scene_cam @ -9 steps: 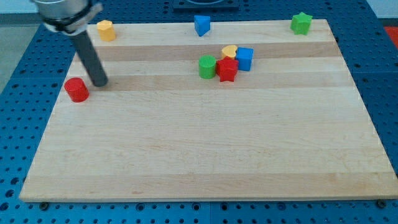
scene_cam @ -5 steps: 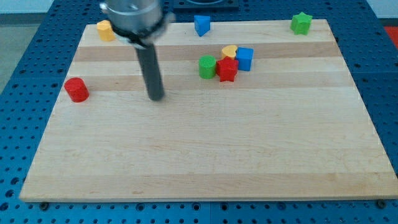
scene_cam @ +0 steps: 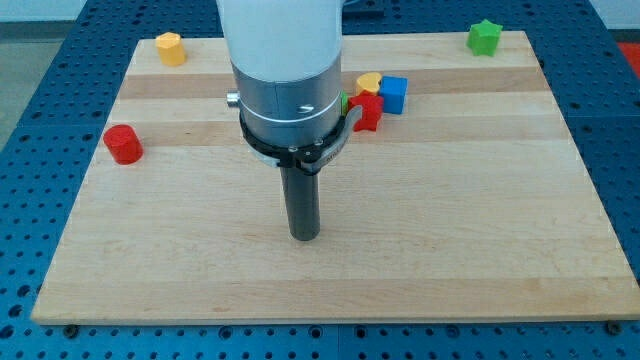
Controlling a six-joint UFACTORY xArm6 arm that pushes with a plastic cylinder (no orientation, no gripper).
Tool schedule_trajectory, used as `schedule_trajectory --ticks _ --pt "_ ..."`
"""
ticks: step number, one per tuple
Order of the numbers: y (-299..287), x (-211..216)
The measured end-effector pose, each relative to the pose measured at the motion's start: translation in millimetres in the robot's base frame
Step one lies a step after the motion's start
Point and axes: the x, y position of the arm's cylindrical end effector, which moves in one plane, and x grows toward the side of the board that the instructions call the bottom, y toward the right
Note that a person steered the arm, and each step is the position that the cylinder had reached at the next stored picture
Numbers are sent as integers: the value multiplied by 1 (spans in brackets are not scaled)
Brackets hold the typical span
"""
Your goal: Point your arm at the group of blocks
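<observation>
A group of blocks sits at the board's upper middle: a red star block (scene_cam: 366,112), a blue cube (scene_cam: 393,94) and a yellow round block (scene_cam: 369,83), touching one another. A green block of the group is almost hidden behind my arm, only a sliver (scene_cam: 344,100) showing. My tip (scene_cam: 303,236) rests on the board well below and to the left of the group. The arm's grey body covers the board's top middle.
A red cylinder (scene_cam: 124,144) stands near the board's left edge. A yellow block (scene_cam: 170,47) is at the top left corner and a green star block (scene_cam: 485,37) at the top right corner. The wooden board (scene_cam: 450,240) lies on a blue pegboard.
My tip has moved from beside the red cylinder at the left, rightward and down toward the board's middle. The arm now hides the blue triangular block at the top and most of the green block.
</observation>
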Motion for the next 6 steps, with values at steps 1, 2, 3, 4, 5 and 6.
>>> schedule_trajectory --ticks 1,2,3,4,5,6 --pt "0 0" --pt "7 0" --pt "8 0" --pt "25 -4" --pt "95 -43" --pt "80 -75"
